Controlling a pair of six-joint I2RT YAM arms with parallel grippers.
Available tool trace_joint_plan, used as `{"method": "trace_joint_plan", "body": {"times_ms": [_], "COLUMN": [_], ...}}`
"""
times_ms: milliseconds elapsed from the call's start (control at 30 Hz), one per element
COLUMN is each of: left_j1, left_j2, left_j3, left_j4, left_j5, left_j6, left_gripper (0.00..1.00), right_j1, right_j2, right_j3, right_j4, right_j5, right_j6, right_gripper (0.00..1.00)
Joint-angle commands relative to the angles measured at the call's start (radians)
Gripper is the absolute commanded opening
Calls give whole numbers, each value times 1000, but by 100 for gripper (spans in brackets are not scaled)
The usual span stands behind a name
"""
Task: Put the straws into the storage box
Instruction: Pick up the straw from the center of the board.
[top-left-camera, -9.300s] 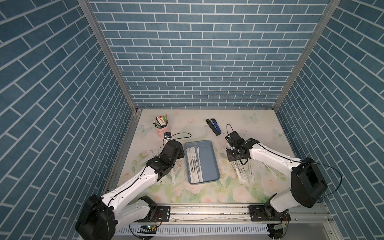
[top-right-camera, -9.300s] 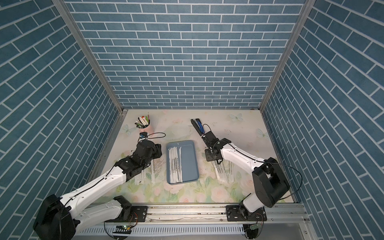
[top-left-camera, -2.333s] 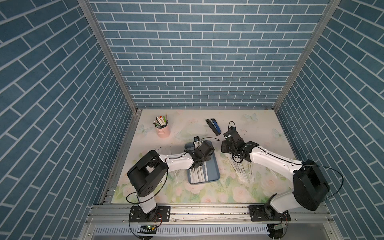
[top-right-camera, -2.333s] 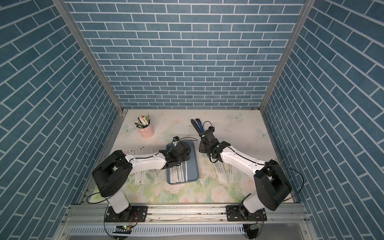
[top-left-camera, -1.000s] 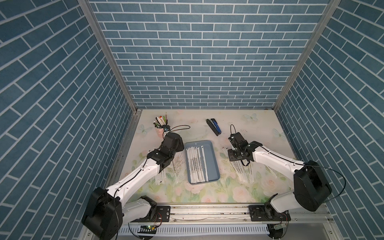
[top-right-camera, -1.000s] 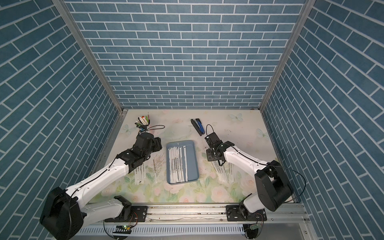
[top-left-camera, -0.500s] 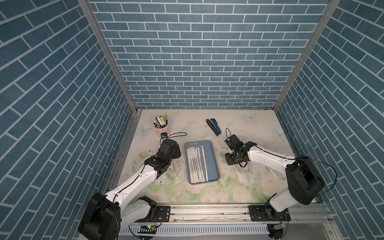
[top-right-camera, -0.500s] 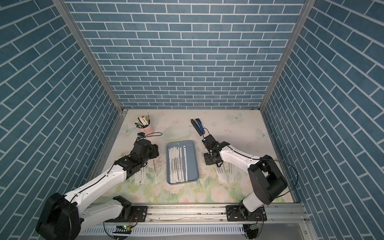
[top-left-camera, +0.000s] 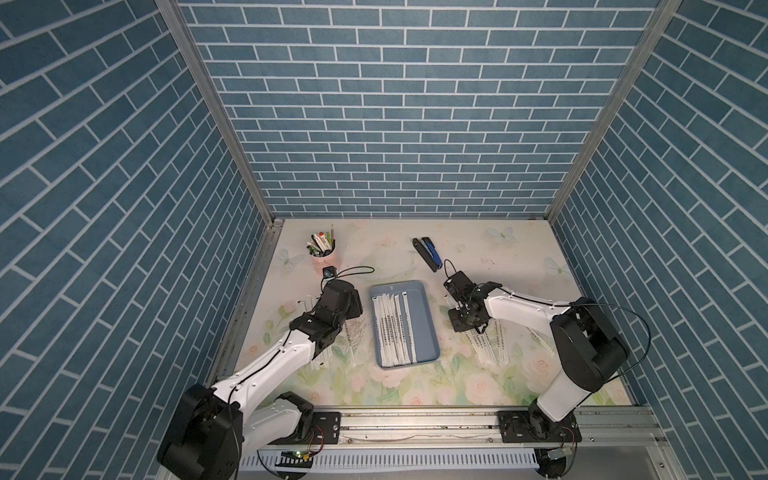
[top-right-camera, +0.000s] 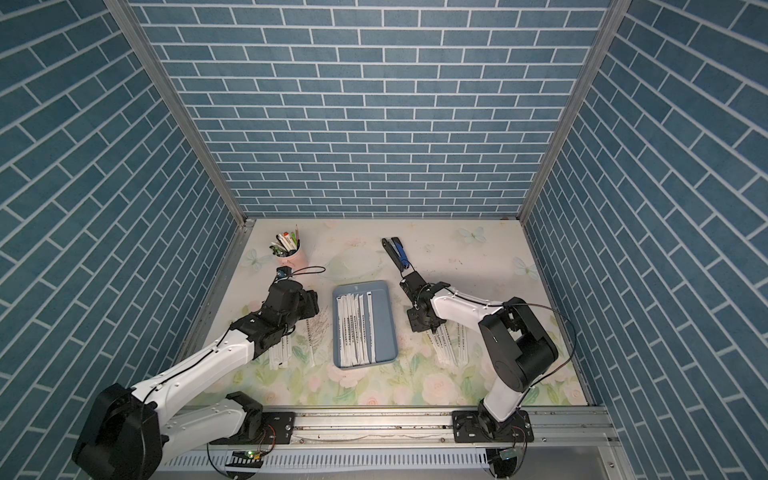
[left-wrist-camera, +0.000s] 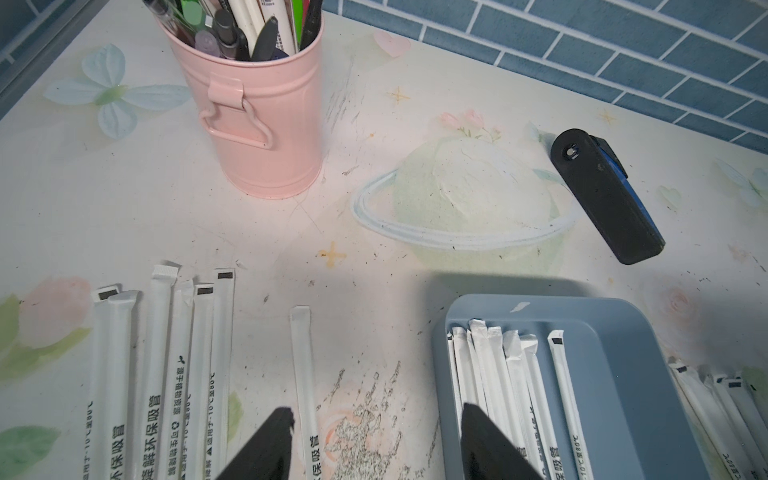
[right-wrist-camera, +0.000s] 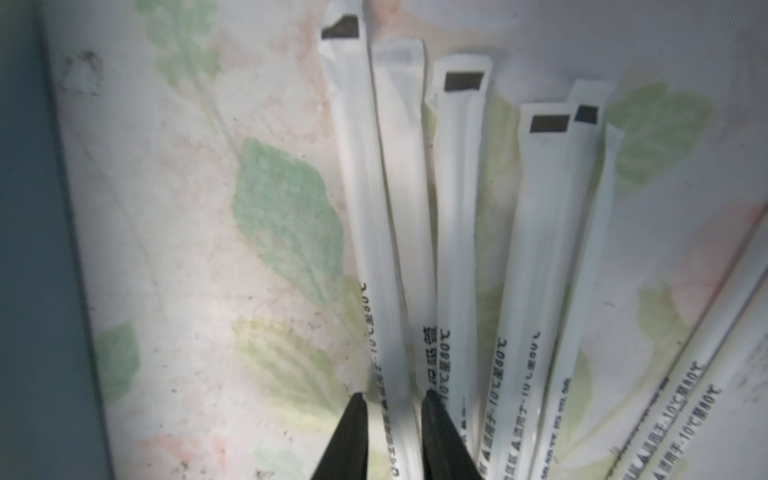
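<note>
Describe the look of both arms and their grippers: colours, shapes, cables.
Both arms look alike. The left arm and right arm have smooth white links between bulky, rounded black joint housings, with thin black cables looping loose beside them. The left gripper and right gripper are black, each with two fingers tapering to pointed tips.

This was a lab's robot test booth: panels (top-left-camera: 395, 124) printed with blue brick walled a flower-patterned worktop (top-left-camera: 498, 266), bare metal posts (top-left-camera: 223, 120) stood at the corners, and two white arms (top-left-camera: 270, 361) were mounted on a front rail (top-left-camera: 415, 428).
</note>
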Motion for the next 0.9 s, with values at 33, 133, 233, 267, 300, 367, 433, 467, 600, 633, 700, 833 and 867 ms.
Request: {"method": "trace_joint_plan", "body": {"times_ms": [33, 133, 233, 267, 300, 367, 433, 467, 600, 633, 700, 833, 867], "left_j1": [5, 6, 6, 5, 6, 5, 5, 6, 6, 5, 6, 6, 6], "left_j2": [4, 4, 3, 5, 5, 1, 0, -2, -4, -3, -4, -7, -7], "left_j3": [-9, -9, -13, -12, -11, -11, -11, -10, -15, -15, -17, -19, -19], "left_j4": [11, 9, 10, 11, 10, 10, 8, 6, 9, 10, 13, 16, 14], "left_j5": [4, 4, 3, 3, 3, 3, 2, 0, 0, 0, 1, 3, 2], "left_j6": [-3, -2, -2, -2, -2, -2, 0, 0, 0, 0, -4, -5, -6], "left_gripper": [67, 67, 67, 67, 67, 67, 67, 67, 67, 67, 67, 67, 67], "right_j1": [2, 2, 3, 3, 2, 2, 4, 4, 4, 4, 4, 5, 5], "right_j2": [20, 28, 34, 37, 37, 37, 24, 12, -35, -43, -63, -89, -95], "right_j3": [7, 5, 1, 0, -2, -6, -4, -5, -6, -6, -6, 5, 13], "right_j4": [-1, 5, 15, 17, 19, 22, 17, 17, 15, 14, 19, 24, 24], "right_j5": [10, 9, 3, -3, -6, -11, -16, -27, -78, -90, -122, -160, -169], "right_j6": [-23, -23, -22, -22, -21, -18, -9, -2, 25, 33, 49, 76, 83], "right_gripper": [23, 21, 17, 16, 15, 11, 7, 6, 4, 4, 4, 4, 4]}}
